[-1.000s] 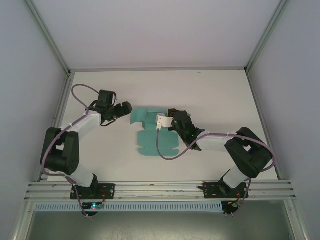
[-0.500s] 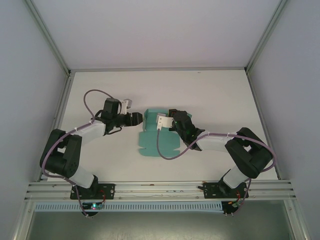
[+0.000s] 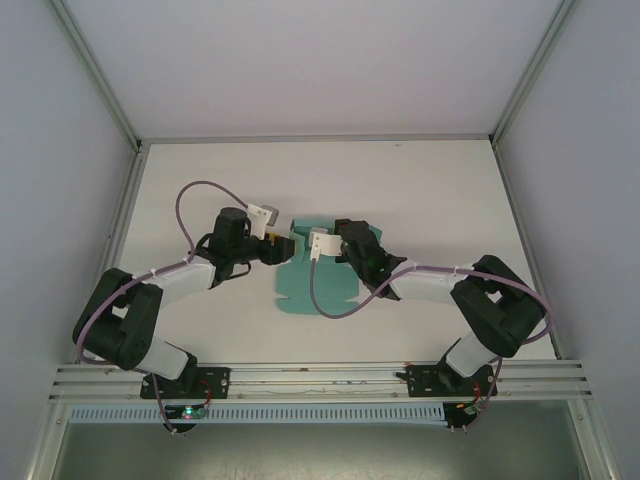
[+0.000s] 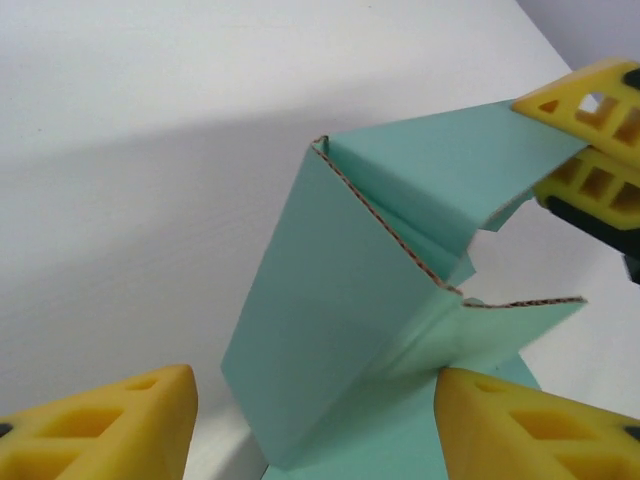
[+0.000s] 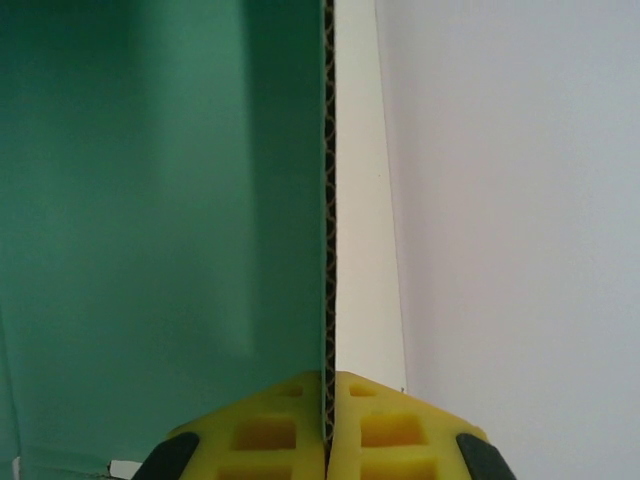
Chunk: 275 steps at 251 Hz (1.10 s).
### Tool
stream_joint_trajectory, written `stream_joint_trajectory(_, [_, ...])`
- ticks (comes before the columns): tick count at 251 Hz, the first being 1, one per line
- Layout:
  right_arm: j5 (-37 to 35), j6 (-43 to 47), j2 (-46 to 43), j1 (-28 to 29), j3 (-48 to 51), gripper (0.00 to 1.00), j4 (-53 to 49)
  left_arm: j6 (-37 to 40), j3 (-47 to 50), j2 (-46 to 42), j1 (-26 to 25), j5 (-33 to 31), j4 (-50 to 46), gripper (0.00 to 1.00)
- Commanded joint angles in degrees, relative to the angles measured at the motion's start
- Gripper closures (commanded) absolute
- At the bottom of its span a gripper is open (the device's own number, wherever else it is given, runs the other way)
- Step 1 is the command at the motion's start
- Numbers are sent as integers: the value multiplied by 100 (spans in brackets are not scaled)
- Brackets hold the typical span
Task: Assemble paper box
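Folding walls, mid-frame: right gripper (image 5: 327,420) is clamping a raised flap (image 5: 200,200) of the teal-green thin-card paper box (image 3: 335,285); left gripper (image 4: 312,415), jaws apart, is straddling an upright panel (image 4: 320,330); next probably needing an inward press.

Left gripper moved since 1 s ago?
Yes. In the top view the left gripper has shifted right and nearer, away from the table's left edge, up to the paper box.

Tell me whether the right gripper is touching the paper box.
Touching. The right wrist view shows the right gripper clamped on the paper box edge, no gap.
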<state>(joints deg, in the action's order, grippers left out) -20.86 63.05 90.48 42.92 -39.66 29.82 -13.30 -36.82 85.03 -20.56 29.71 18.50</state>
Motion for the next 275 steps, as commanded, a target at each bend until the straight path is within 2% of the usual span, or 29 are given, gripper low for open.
stream_joint_trajectory(1, [-213, 48, -8, 133, -130, 100, -92, 419, -177, 244, -160, -500, 325, 39])
stream_joint_trajectory(73, [-1011, 110, 24, 405, 220, 100, 254, 562, 351, 338, -509, -1133, 960, 39])
stream_joint_trajectory(119, [-1358, 63, 9, 592, 402, 100, 305, 531, 639, 87, -525, -916, 1200, 40])
stream_joint_trajectory(165, [-1366, -61, -43, 660, 421, 100, 236, 645, 673, 83, -520, -882, 1479, 38])
stream_joint_trajectory(209, [-1492, -137, 51, 667, 312, 100, 123, 811, 334, 409, -552, -397, 1376, 34])
stream_joint_trajectory(239, [-1447, -301, 37, 677, 280, 100, -12, 869, 166, 587, -674, -580, 1296, 32])
stream_joint_trajectory(260, [-1344, -430, -27, 692, 292, 100, -118, 785, 127, 734, -682, -819, 1477, 38])
stream_joint_trajectory(275, [-1195, -495, -68, 700, 291, 100, -296, 767, 57, 861, -686, -874, 1525, 38])
